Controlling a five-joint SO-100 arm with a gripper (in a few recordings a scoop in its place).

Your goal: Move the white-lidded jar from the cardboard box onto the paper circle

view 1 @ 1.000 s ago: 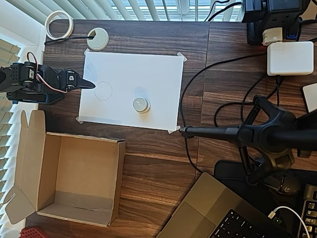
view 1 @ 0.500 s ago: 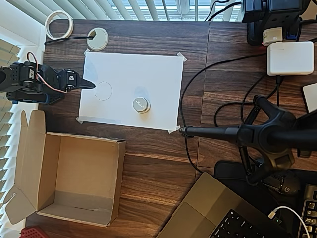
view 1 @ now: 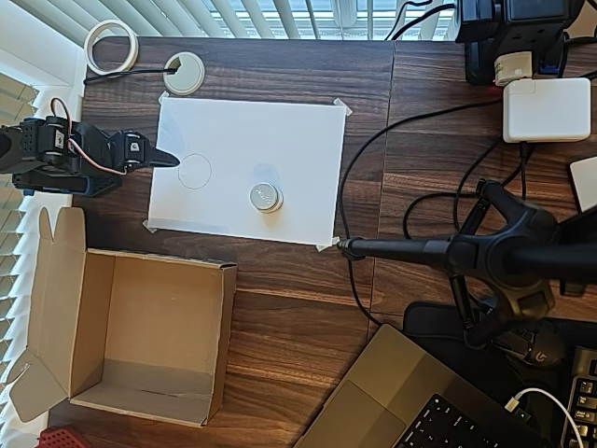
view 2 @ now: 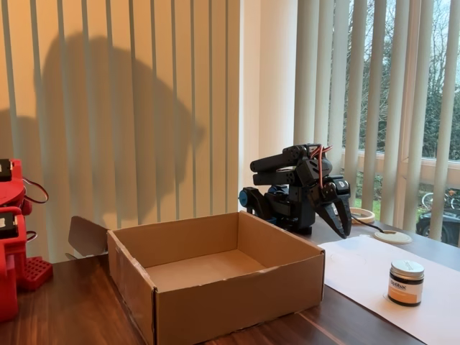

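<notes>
The white-lidded jar [view 1: 265, 197] [view 2: 406, 282] stands upright on the taped white sheet [view 1: 280, 140], right of its middle. One thin pencil circle [view 1: 194, 171] shows left of the jar, apart from it. I cannot tell whether this outline is the paper circle or whether that lies hidden under the jar. The cardboard box [view 1: 227, 327] [view 2: 237, 295] lies open with nothing inside. My gripper [view 1: 172, 160] [view 2: 345, 224] is shut and holds nothing. It hangs at the sheet's left edge, just left of the drawn circle, with the arm folded back.
A white grommet with a cable [view 1: 184, 73] and a tape roll [view 1: 111, 45] lie behind the sheet. A black stand [view 1: 485, 252] with cables reaches in from the right, near a laptop [view 1: 410, 401] and a white charger [view 1: 546, 108]. A red arm [view 2: 11, 230] stands left of the box.
</notes>
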